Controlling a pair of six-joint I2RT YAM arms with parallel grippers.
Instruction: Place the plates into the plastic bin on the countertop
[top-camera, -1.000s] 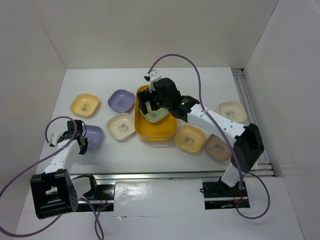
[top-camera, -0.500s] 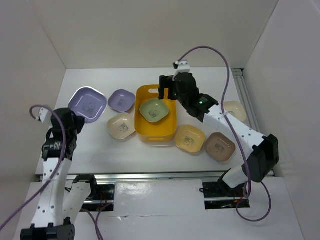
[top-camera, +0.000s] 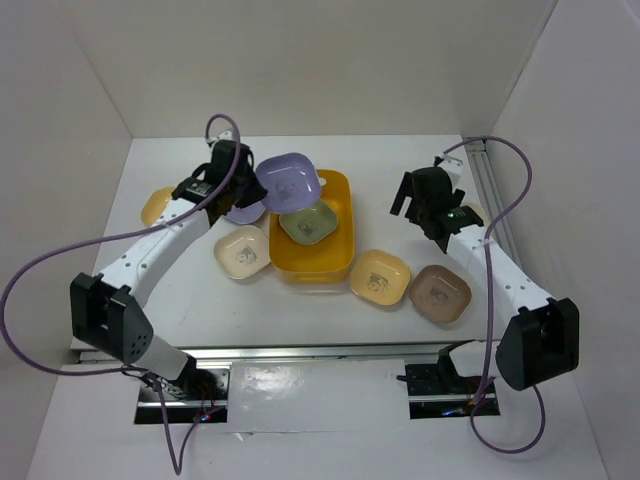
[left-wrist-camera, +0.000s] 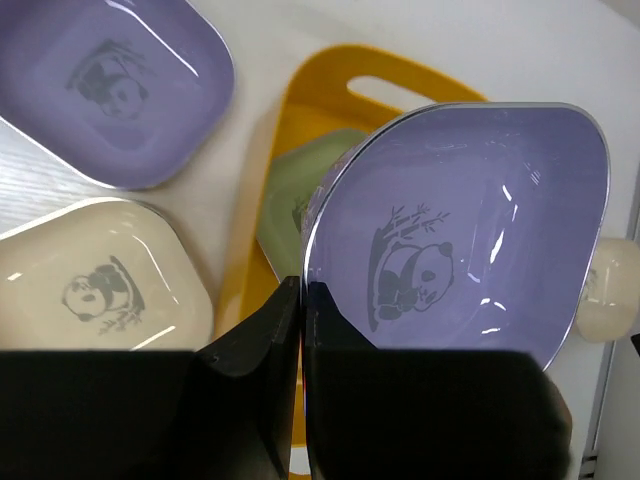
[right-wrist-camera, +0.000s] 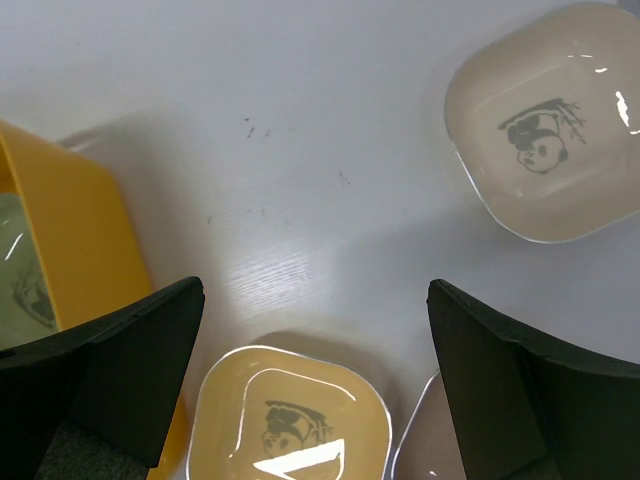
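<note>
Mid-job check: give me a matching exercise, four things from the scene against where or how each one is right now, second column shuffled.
Column one:
1. green plate
2. brown plate
3. left gripper
4. right gripper

Column two:
A. open, holding nothing
B. on the countertop, beside the yellow plate
C. inside the plastic bin
D. shut on the rim of a lavender plate

Pairs: 1-C, 2-B, 3-D, 4-A
</note>
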